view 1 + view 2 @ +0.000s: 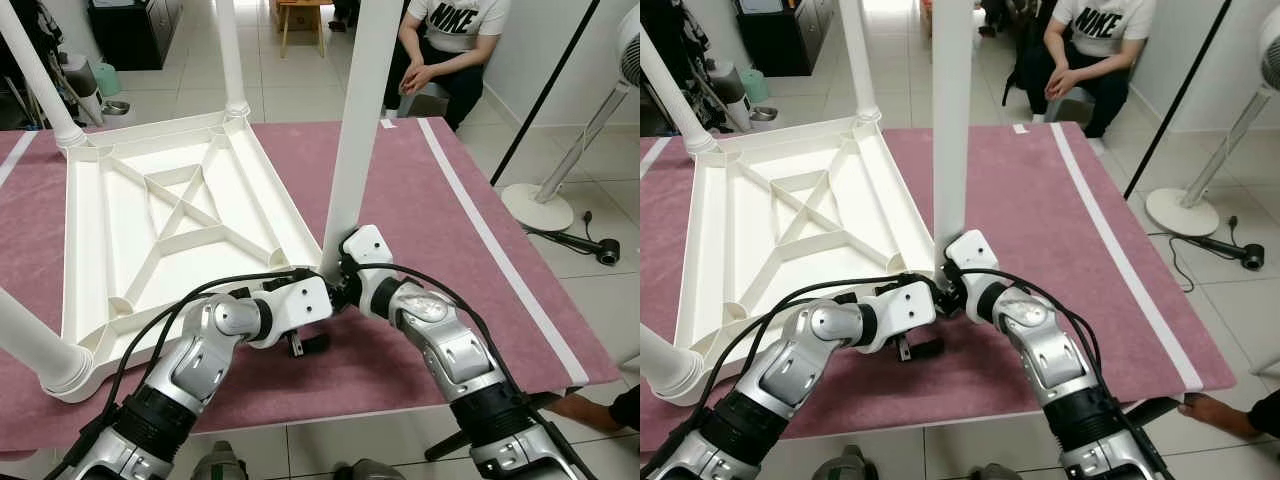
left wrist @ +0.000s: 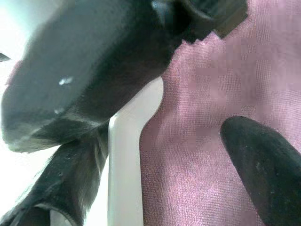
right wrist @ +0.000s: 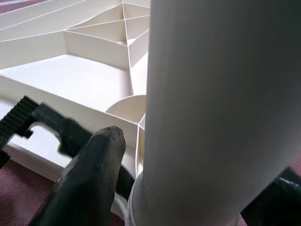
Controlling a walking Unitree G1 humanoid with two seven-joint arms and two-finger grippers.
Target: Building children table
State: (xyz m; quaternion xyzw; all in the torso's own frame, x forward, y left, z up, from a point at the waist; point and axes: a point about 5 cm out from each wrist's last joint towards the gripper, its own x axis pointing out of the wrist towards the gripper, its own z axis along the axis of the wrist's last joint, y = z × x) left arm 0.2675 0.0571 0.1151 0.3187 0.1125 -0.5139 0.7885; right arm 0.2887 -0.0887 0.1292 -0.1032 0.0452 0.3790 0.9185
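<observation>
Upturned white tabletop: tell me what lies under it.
The upturned white tabletop rests on a mauve mat spread over a work table. Whatever lies beneath its ribbed panel is covered. At its near corner, both grippers meet the upright leg.

Counted one upside-down white plastic tabletop (image 1: 170, 220), four round white legs (nearest right one (image 1: 362, 120)), two silver robot arms, one seated person (image 1: 450, 45) far right, one white standing fan (image 1: 560, 170).
</observation>
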